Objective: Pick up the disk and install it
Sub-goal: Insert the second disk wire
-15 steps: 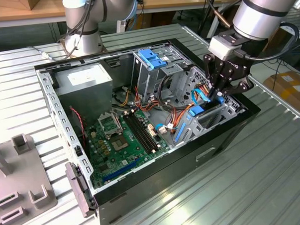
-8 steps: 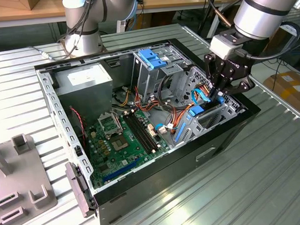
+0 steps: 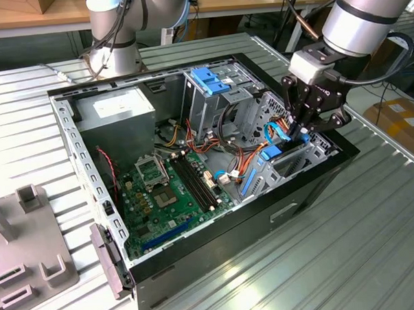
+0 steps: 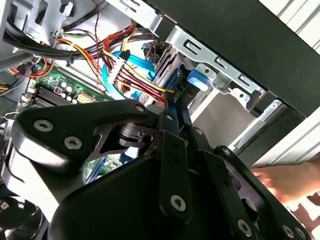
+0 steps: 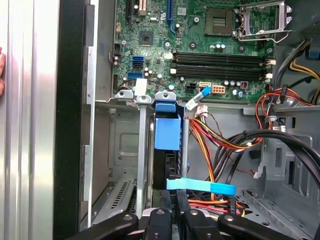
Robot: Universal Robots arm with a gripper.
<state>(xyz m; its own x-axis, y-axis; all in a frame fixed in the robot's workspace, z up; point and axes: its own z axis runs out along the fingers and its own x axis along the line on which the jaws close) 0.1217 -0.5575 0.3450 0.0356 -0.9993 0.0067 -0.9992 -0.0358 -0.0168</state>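
In the exterior view, the gripper hangs at the right of the frame, lowered into the open case that lies on the desk. The jaws are nearly shut beside the disk, which stands on edge in a slot of the bay at the case's near right corner, its blue bracket end showing at centre frame in the first wrist view. In the second wrist view the disk sits just beyond the fingers, beside a blue ribbon cable. The motherboard lies left of centre, and another blue-topped cage stands at upper centre.
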